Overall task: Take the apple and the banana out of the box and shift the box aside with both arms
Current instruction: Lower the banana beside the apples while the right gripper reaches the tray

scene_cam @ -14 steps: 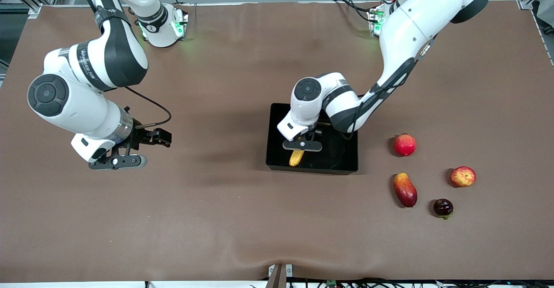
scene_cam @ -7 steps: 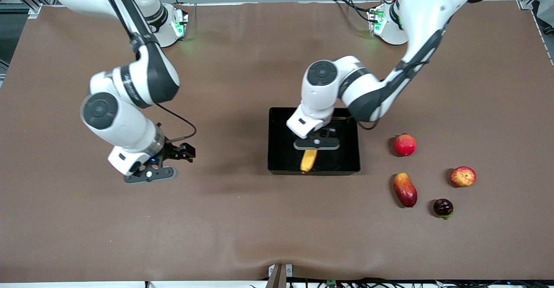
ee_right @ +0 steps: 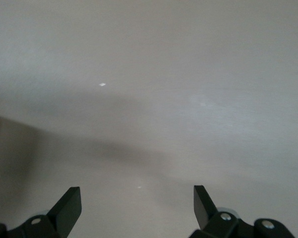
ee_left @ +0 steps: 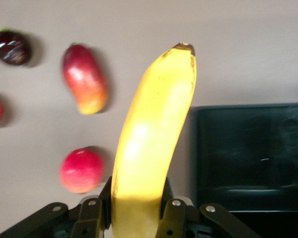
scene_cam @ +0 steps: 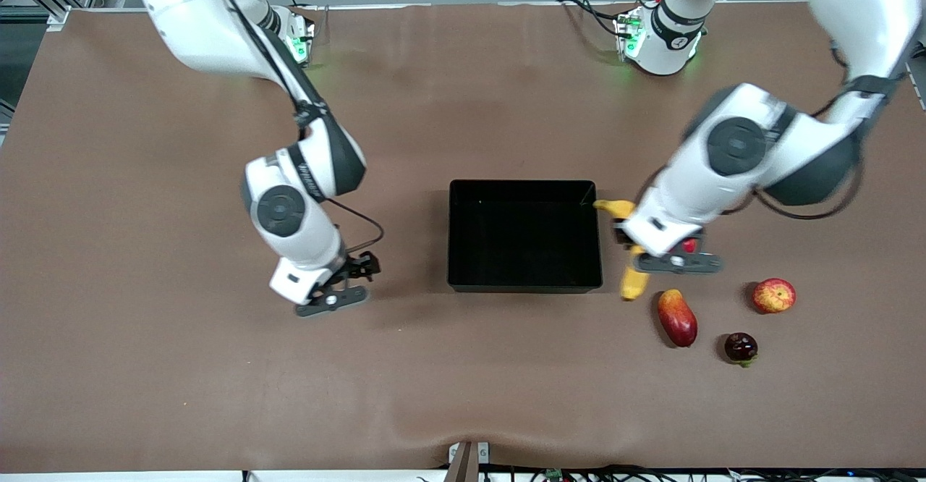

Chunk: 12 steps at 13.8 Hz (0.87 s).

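The left jaws [scene_cam: 655, 254] are clamped on the banana [scene_cam: 628, 250], holding it near the middle so both ends stick out past them. In the left wrist view the banana [ee_left: 151, 153] rises straight out from between the jaws, its dark tip pointing away from the wrist. The grip looks firm enough to carry the fruit clear of the box [scene_cam: 524, 283], which sits just beside the jaws toward the right arm's end of the desk [scene_cam: 463, 395] and now looks empty.

Under and around the left jaws lie the loose fruit: a red round fruit [ee_left: 82, 170] mostly hidden beneath the gripper in the front view, a mango-like fruit [scene_cam: 677, 317], a dark fruit [scene_cam: 741, 347], and the apple [scene_cam: 773, 295], already out of the box and resting on the desk. The banana is still being carried, high over the desk.

The left arm reaches in from its base with the elbow raised high and the wrist angled down.

The right jaws [scene_cam: 333, 296] stand wide apart with nothing between them, low over bare desk, apart from the box. The right arm bends down steeply, seemingly readying to take its side of the box.
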Each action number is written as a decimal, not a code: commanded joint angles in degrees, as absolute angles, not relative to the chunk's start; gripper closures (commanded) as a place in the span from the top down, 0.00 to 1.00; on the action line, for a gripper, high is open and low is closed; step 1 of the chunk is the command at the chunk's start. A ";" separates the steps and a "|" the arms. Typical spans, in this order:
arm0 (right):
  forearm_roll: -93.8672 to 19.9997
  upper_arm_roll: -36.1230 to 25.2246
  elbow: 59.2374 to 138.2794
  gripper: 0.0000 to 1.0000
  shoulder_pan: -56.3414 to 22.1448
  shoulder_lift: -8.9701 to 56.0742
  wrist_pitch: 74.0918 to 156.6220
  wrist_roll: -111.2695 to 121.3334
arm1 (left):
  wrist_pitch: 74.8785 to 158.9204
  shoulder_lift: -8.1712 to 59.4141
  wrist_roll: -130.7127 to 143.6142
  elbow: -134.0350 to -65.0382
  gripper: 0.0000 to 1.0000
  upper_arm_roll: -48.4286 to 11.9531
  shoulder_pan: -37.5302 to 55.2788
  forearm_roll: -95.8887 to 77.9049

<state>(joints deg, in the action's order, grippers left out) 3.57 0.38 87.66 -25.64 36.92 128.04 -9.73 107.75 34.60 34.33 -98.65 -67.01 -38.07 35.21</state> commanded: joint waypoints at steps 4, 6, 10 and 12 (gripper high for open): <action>5.36 0.00 85.87 1.00 -32.34 37.97 126.65 -19.68 | 109.85 34.28 22.00 -108.27 0.00 -68.20 -55.35 38.13; 4.57 0.44 85.87 1.00 -33.39 37.71 126.39 -19.78 | 114.06 35.85 19.00 -111.25 0.00 -67.85 -60.09 40.77; -1.66 0.35 84.99 1.00 -36.46 37.44 123.23 -21.96 | 126.08 40.68 18.11 -116.79 0.00 -62.86 -63.81 46.84; -1.85 0.35 85.17 1.00 -39.01 37.62 123.22 -26.60 | 133.48 40.96 18.02 -119.17 0.00 -58.03 -63.02 49.99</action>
